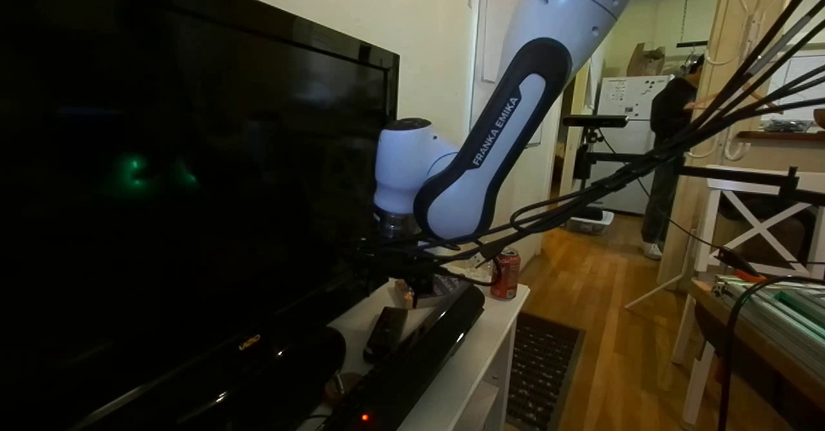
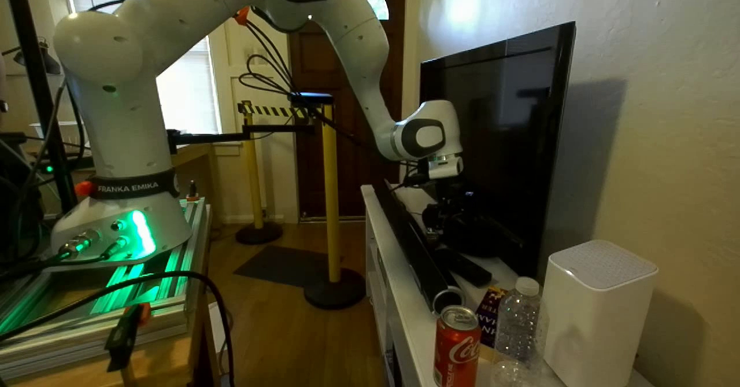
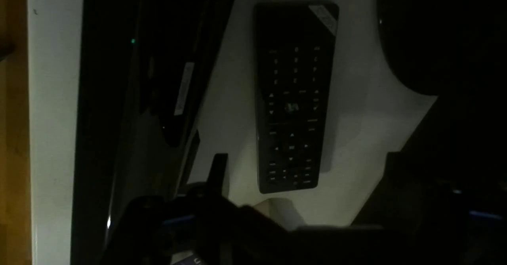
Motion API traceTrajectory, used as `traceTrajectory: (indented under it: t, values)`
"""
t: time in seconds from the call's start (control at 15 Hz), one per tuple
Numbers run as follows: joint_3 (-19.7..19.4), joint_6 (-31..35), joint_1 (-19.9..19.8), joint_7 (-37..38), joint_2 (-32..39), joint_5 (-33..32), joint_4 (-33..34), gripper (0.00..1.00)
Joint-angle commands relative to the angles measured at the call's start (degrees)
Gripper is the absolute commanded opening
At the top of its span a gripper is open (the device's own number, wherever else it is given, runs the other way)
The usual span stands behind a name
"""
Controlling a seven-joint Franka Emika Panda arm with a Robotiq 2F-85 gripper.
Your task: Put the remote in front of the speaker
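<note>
The remote (image 3: 295, 98) is black and lies face up on the white stand, between the speaker and the television. It also shows in both exterior views (image 1: 387, 333) (image 2: 467, 268). The speaker (image 1: 419, 360) is a long black bar along the stand's front side; it also shows in an exterior view (image 2: 413, 236) and along the left of the wrist view (image 3: 103, 98). My gripper (image 3: 307, 154) is open and empty above the stand, its dark fingers appearing either side of the remote's lower end in the wrist view. The exterior views show the fingers only dimly.
The television (image 1: 193, 160) stands close behind the remote, its black base (image 3: 420, 39) right of it in the wrist view. A red can (image 2: 457, 346), a clear bottle (image 2: 518, 317), a purple box (image 2: 490, 312) and a white speaker-like block (image 2: 598, 312) stand at one end.
</note>
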Motion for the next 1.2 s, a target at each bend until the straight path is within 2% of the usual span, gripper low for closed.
traceTrajectory:
  t: [0.0,0.2,0.27,0.4,0.47,0.73,1.13]
  values:
    - [-1.3,2.9,0.5,-0.6,4.1,3.0,3.4,1.00]
    - [-2.0,4.3,0.8,-0.7,6.3,4.2,4.7,1.00]
    - [-2.2,4.4,1.0,-0.7,6.9,4.6,5.1,0.92]
    - [-2.4,4.7,1.1,-0.9,8.1,5.3,6.1,0.82]
    - [-2.5,4.7,1.1,-0.9,8.7,5.5,6.7,0.86]
    - [-2.8,4.2,1.1,-1.3,10.7,5.9,8.9,0.69]
    - [-3.2,3.4,0.8,-1.9,12.8,5.8,11.4,0.81]
